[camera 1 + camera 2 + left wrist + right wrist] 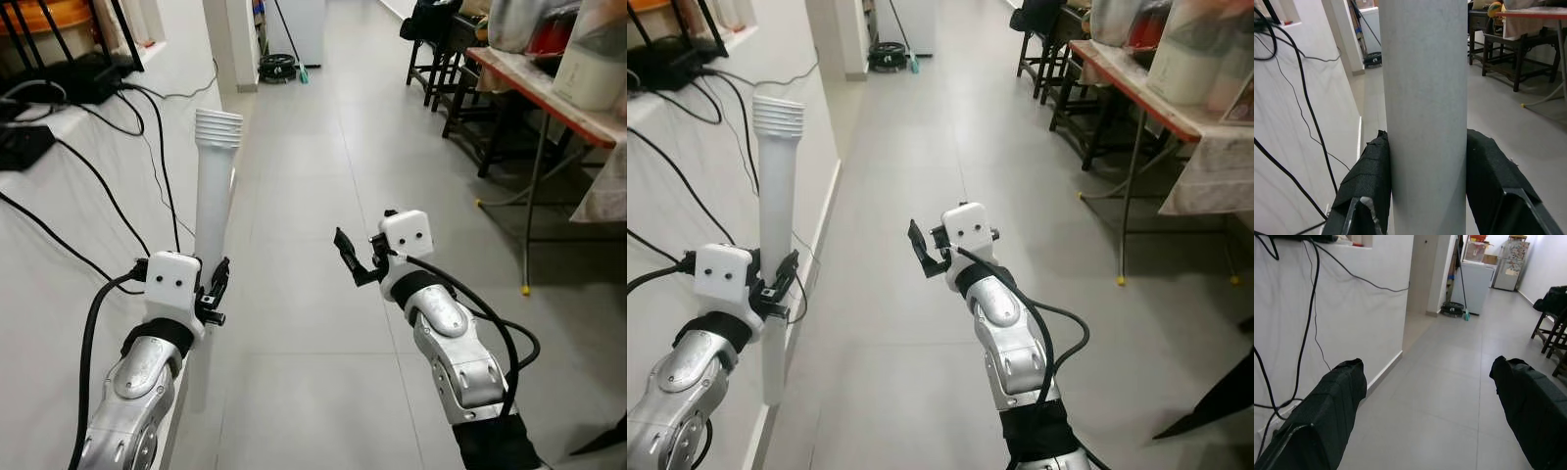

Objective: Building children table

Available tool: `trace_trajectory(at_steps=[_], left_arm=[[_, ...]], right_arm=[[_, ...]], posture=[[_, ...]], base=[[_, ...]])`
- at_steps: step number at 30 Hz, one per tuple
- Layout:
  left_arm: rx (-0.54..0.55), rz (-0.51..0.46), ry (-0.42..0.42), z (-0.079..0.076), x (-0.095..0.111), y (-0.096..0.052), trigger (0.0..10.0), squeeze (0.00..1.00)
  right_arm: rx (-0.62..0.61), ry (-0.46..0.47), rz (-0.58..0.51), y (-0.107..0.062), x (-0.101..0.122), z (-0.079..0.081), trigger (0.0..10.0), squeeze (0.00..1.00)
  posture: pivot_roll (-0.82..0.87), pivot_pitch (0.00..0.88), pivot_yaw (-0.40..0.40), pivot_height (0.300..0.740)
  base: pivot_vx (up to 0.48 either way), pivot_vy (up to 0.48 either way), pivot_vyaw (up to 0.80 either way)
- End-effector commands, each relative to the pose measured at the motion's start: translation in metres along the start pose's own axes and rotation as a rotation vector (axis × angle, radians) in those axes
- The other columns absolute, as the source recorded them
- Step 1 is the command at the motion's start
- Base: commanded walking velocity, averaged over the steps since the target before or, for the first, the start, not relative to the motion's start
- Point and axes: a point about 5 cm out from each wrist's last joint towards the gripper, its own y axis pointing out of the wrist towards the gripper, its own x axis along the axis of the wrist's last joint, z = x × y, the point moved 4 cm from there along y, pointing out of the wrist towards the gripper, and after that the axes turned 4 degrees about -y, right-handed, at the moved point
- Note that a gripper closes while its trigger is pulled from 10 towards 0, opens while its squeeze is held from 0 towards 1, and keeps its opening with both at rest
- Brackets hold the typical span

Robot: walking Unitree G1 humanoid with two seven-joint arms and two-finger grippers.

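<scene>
Leg (pixel 214 186), a white tube with a ribbed top, stands upright at 9 o'clock, left gripper (pixel 214 290) jaws clamped round its middle, likely for carrying, while right gripper (pixel 348 257) at 3 o'clock hangs wide open, empty above floor (pixel 313 323).

head stereo pair looking down a hallway floor (pixel 323 147), wrist cameras close along fingers, facing that hallway
</scene>
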Motion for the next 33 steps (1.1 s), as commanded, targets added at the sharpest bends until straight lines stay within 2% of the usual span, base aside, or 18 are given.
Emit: trace_trajectory(at_steps=[1,15,33], left_arm=[[-0.006,-0.009,0.004,-0.001,0.0,-0.001,10.0,0.0],[0.029,-0.005,-0.006,0.006,-0.005,0.004,10.0,0.0],[0.024,0.016,-0.005,0.004,-0.013,0.003,10.0,0.0]], right_arm=[[0.005,0.01,-0.018,0.003,0.004,0.001,10.0,0.0],[-0.002,0.016,-0.022,0.006,0.002,0.0,10.0,0.0],[-0.004,0.006,-0.031,0.005,0.0,0.001,10.0,0.0]], posture=[[0.13,0.0,-0.033,0.735],[0.12,0.0,-0.039,0.74],[0.12,0.0,-0.039,0.74]], base=[[0.0,0.0,0.0],[-0.086,0.0,0.0],[0.0,0.0,0.0]])
